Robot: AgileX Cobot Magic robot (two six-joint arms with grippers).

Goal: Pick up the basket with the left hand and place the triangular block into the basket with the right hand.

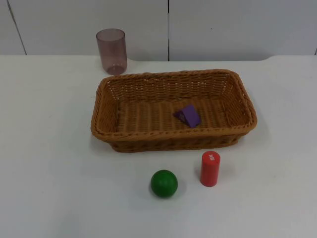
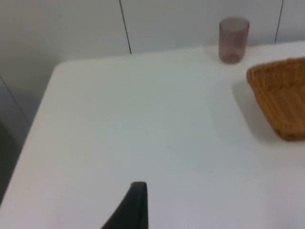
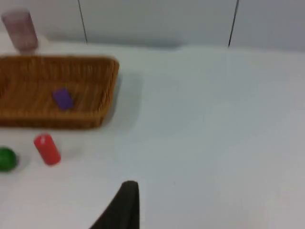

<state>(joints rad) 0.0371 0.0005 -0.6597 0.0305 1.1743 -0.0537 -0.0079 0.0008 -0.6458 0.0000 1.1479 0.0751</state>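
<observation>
Green ball (image 1: 164, 183) nearest; purple triangular block (image 1: 187, 116), seemingly flat, inside basket (image 1: 106, 94).

One basket (image 1: 173, 141), one purple block (image 1: 188, 116), one cup (image 1: 111, 50), one ball (image 1: 164, 183), one cylinder (image 1: 210, 168)

**Both arms held back**

The left gripper (image 2: 136, 207) is held above the table, one black fingertip seen in its wrist view. The right gripper (image 3: 125, 206) is likewise held over the table, moving, one fingertip seen.
</observation>
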